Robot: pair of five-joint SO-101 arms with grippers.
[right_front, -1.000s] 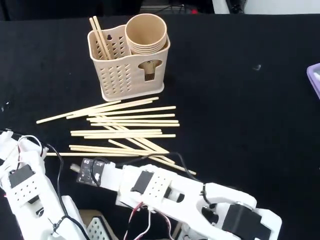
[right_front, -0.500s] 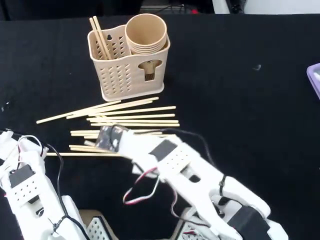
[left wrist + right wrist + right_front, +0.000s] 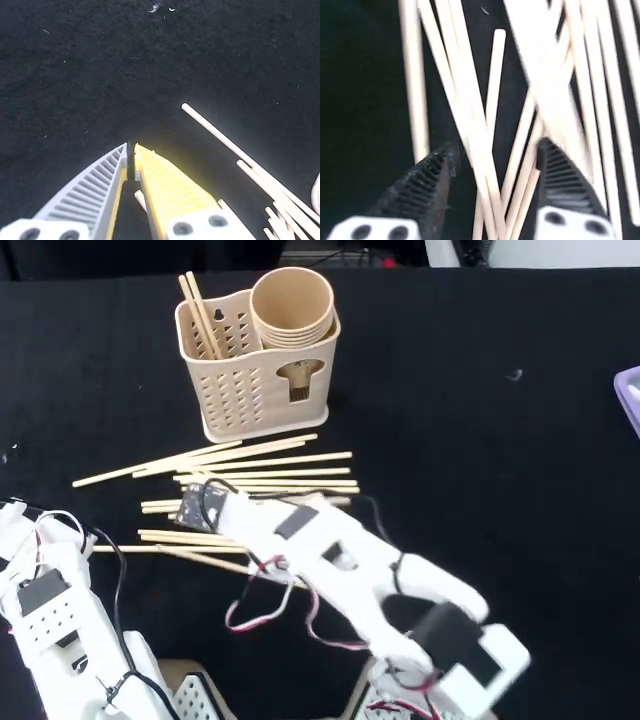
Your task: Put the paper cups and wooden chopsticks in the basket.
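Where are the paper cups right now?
In the high view, the cups sit stacked in the basket's right compartment; two chopsticks stand in its left one.

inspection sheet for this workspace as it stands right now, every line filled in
Surface: black table, a few pale specks.
Job's things: basket upright, with stacked paper cups in one compartment and wooden chopsticks in the other; many loose chopsticks lie on the table in front of it.
Clutter: purple object at the table edge, cut off.
Grippers: right gripper open, low over the loose chopsticks; left gripper shut, over bare table beside chopstick ends.
Cables: red and white wires loop off the right arm; black cable by the left arm.
Surroundings: dark strip behind the table, details unclear.
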